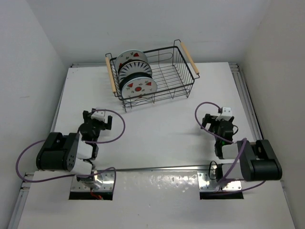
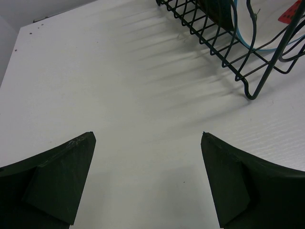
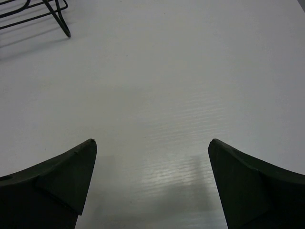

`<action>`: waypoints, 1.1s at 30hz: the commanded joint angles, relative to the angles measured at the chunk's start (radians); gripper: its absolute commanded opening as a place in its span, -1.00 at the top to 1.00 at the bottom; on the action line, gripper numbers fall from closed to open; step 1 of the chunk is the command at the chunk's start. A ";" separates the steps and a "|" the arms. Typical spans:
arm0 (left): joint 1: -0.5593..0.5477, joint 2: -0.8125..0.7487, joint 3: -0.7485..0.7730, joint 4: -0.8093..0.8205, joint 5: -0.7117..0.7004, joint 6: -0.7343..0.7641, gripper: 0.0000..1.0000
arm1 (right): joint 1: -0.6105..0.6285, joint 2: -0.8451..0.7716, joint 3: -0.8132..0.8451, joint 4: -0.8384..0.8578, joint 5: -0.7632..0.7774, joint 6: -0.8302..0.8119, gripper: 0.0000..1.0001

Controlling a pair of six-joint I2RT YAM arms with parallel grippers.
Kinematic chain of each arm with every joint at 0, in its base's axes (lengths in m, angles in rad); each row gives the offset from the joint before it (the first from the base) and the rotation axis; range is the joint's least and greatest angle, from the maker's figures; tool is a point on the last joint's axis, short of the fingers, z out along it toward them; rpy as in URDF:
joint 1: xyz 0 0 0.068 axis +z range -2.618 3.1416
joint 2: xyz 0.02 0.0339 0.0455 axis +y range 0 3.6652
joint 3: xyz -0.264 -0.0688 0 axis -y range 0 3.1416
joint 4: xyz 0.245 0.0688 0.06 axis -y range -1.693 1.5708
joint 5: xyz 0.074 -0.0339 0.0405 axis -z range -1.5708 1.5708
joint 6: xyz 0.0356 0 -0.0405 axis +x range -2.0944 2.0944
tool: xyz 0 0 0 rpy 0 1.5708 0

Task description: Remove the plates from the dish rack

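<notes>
The black left arm (image 1: 59, 152) is folded low near its base. The black two-finger left gripper (image 1: 101, 123) (image 2: 147, 138) points forward and down, its dark wedge-shaped fingers (image 2: 57, 176) spread wide with nothing between them. The black right arm (image 1: 257, 162) is folded the same way. The black two-finger right gripper (image 1: 218, 123) (image 3: 152, 143) is also wide apart and empty.

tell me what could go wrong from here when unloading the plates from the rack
1. The plates stand on edge, packed close at the left end of the dish rack; fingers may not fit between them and could knock a neighbour.
2. The dish rack is open wire; a plate catching on it could drag or tip it.
3. The left gripper and right gripper are open and empty; a pinch on a thin rim might slip.
</notes>
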 commanded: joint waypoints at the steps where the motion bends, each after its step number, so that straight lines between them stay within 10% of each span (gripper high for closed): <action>1: 0.010 -0.004 0.022 0.058 0.019 -0.015 -0.99 | 0.002 -0.141 -0.010 -0.099 -0.032 -0.009 -0.98; 5: 0.001 -0.020 0.017 0.087 -0.050 -0.034 -0.99 | 0.002 -0.335 0.063 -0.354 -0.085 -0.026 -0.98; 9: 0.057 -0.135 0.161 -0.331 -0.333 -0.202 -0.99 | 0.002 -0.534 0.141 -0.524 -0.102 -0.057 -0.98; 17: 0.096 -0.301 0.481 -0.989 -0.415 -0.272 -0.99 | 0.002 -0.735 0.415 -0.931 -0.095 -0.043 -0.98; 24: 0.119 -0.299 0.820 -1.471 -0.210 -0.102 -0.99 | 0.002 -0.653 0.647 -1.129 -0.390 -0.092 -0.98; 30: 0.142 -0.198 1.180 -1.715 0.060 0.085 -0.99 | 0.002 -0.475 0.837 -1.307 -0.489 -0.147 -0.28; 33: 0.111 -0.109 1.354 -1.880 0.333 0.258 -0.98 | 0.002 -0.424 0.873 -1.339 -0.464 -0.120 -0.55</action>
